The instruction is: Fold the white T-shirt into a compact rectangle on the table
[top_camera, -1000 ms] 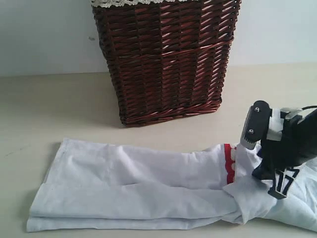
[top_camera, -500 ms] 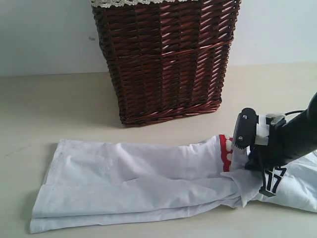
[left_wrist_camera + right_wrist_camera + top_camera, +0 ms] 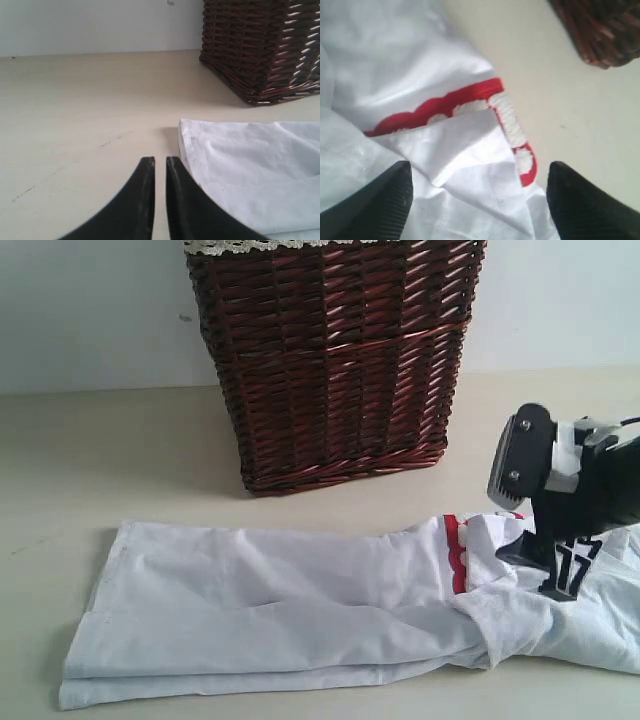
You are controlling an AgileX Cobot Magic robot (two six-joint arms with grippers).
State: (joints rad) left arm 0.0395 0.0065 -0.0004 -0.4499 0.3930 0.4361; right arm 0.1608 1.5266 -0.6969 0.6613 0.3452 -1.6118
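White T-shirt (image 3: pixel 270 610) lies on the beige tabletop (image 3: pixel 110 460), near side, folded lengthwise into a long band running from the left to the right edge of the view. At least 2 layers show along its near left edge. Red-outlined white lettering (image 3: pixel 456 555) is exposed toward the right, beside a bunched fold. Right gripper (image 3: pixel 480 195) is poised over that lettering, its fingers (image 3: pixel 370 205) wide apart and gripping nothing. Left gripper (image 3: pixel 160 165) sits well above bare tabletop just beside the shirt's left end, fingers nearly together with only a thin slit, nothing between. A dark brown wicker basket (image 3: pixel 335 360) with lace trim (image 3: pixel 270 246) stands on the far side, apart from the shirt.
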